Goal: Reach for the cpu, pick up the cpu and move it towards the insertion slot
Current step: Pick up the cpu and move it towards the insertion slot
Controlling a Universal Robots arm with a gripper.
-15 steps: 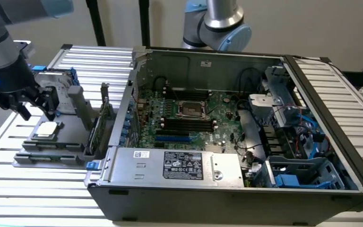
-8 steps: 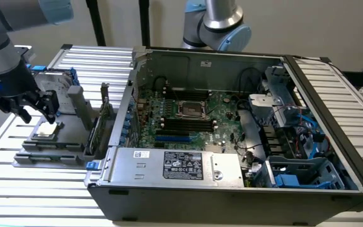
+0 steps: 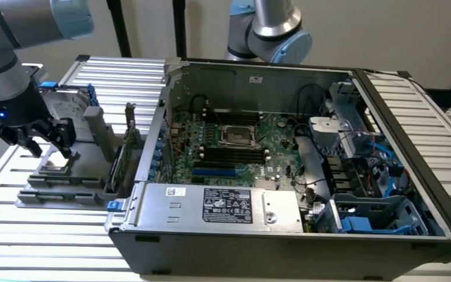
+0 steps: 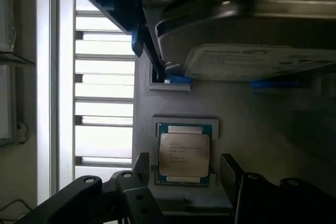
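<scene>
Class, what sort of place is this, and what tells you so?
Probably a robotics lab bench for computer assembly: a robot gripper hangs over a cpu in a grey tray, beside an open computer case on a slatted metal table.

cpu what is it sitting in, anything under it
The cpu lies flat in a square recess of the grey holder, with teal-green showing round its metal top. The recess floor right under the chip is covered, so whatever is there cannot be seen.
</scene>
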